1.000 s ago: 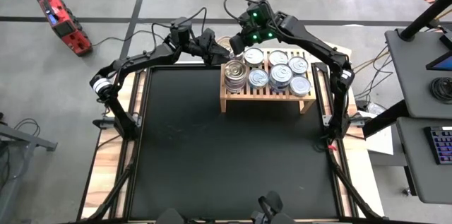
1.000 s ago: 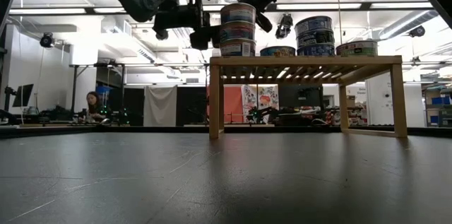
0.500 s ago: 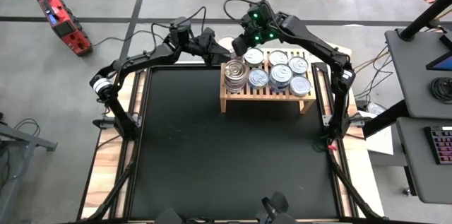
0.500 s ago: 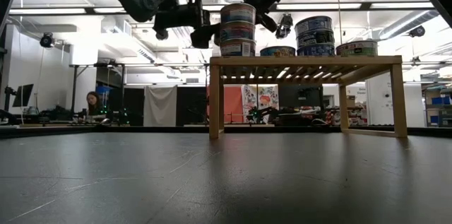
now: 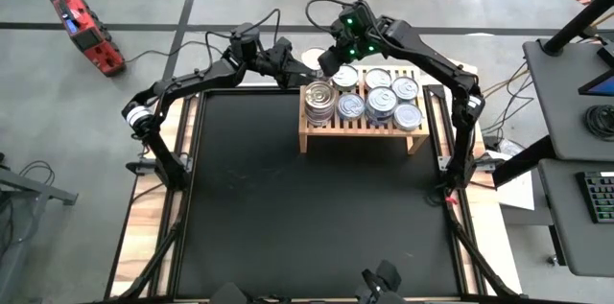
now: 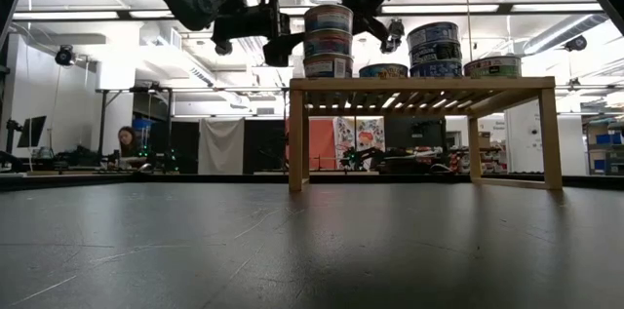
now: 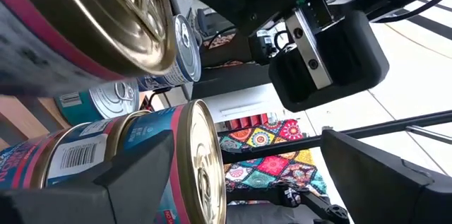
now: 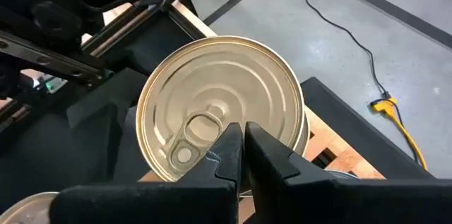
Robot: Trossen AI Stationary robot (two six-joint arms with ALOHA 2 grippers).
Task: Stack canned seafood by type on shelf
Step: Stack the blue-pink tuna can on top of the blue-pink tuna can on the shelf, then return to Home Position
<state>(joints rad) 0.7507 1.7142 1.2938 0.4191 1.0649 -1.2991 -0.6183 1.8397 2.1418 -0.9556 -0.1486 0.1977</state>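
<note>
Reaching in from the left side of the table, the left gripper point(image 5: 294, 71) hangs at the far left corner of the low light-wood slatted shelf point(image 5: 362, 128), its two dark fingers spread wide. In the low view that gripper point(image 6: 285, 21) sits level with the tall stack of flat round silver-lidded tins point(image 6: 329, 42) at the shelf's left end, one finger above and one below the middle of the stack; whether the fingers touch the tins I cannot tell from here. The left wrist view shows the spread fingers point(image 7: 138, 174) either side of a blue-and-red labelled tin with a gold rim point(image 7: 141, 164) seen edge-on, with a red-labelled tin point(image 7: 92, 19) close beside it.

Further right, the right gripper point(image 5: 329, 59) hovers just behind the shelf's far edge, above the back row of tins, its fingers pressed together with nothing between them. Its wrist view looks down past the closed fingertips point(image 8: 240, 150) onto a single silver lid with a pull tab point(image 8: 219, 104).

On the shelf's slatted top the canned seafood point(image 5: 369, 98) stands in a cluster from the left end to the right end. In the low view a blue-labelled trio point(image 6: 435, 49) is stacked right of centre and a single gold-labelled tin point(image 6: 492, 65) stands at the right end. The shelf rests on a black mat point(image 5: 307, 218).
</note>
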